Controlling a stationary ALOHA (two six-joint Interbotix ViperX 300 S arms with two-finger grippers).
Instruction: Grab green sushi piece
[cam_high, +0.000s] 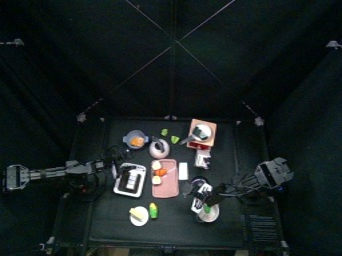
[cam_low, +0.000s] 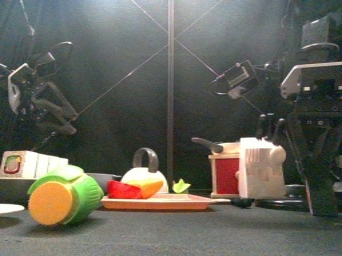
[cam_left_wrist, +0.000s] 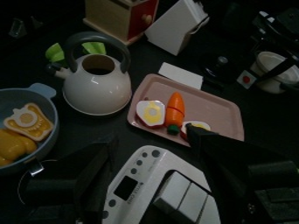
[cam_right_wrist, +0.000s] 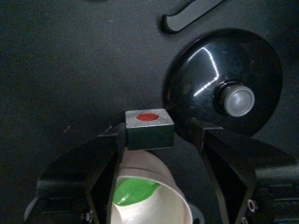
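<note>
The green sushi piece, dark green with a white top and a red dot, lies between my right gripper's two jaws, which stand open. In the top view it is beside the white round pot at the table's front right, under the right gripper. My left gripper is open and empty, hanging over a white toy appliance at the table's left.
A black lid with a knob lies beside the right gripper. A white kettle, a pink tray with food and a blue bowl stand mid-table. A red-and-white box stands at the back. A round green-and-orange piece lies front left.
</note>
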